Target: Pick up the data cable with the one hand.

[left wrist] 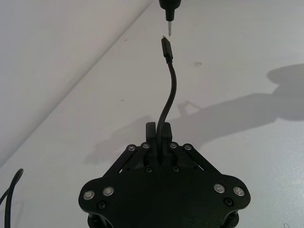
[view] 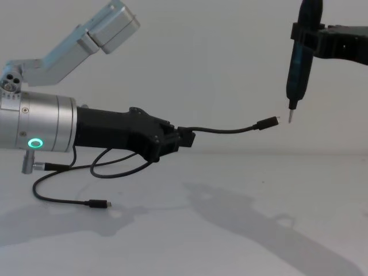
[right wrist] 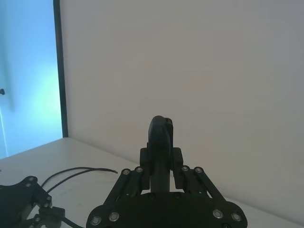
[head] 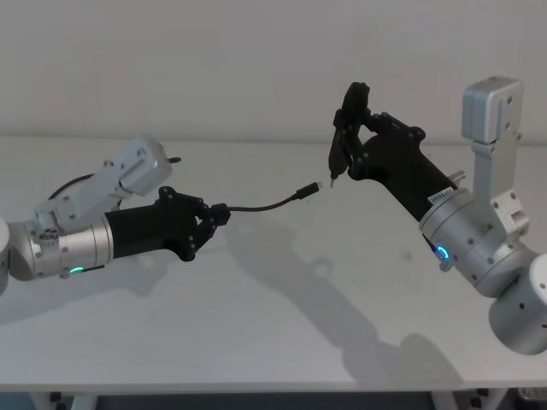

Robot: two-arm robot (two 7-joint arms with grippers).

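Observation:
My left gripper (head: 220, 213) (left wrist: 159, 130) (view: 185, 138), black on a silver wrist with a green ring, hovers above the table and is shut on the data cable (head: 265, 206) (left wrist: 172, 85) (view: 230, 130). The cable's free end arcs out to the right in the air, ending in a small plug (head: 308, 189) (view: 267, 123). The rest of the cord loops down under the left arm, and its other plug (view: 98, 203) lies on the table. My right gripper (head: 350, 128) (right wrist: 161, 156) (view: 305, 37) is raised and shut on a black pointed tool (view: 296, 75), whose thin tip (left wrist: 169, 23) sits just beyond the plug.
The white table (head: 282, 307) stretches wide under both arms, with a plain wall behind it. Its front edge (head: 273, 389) runs along the bottom of the head view. Slack cord (view: 57, 192) lies on the table below the left wrist.

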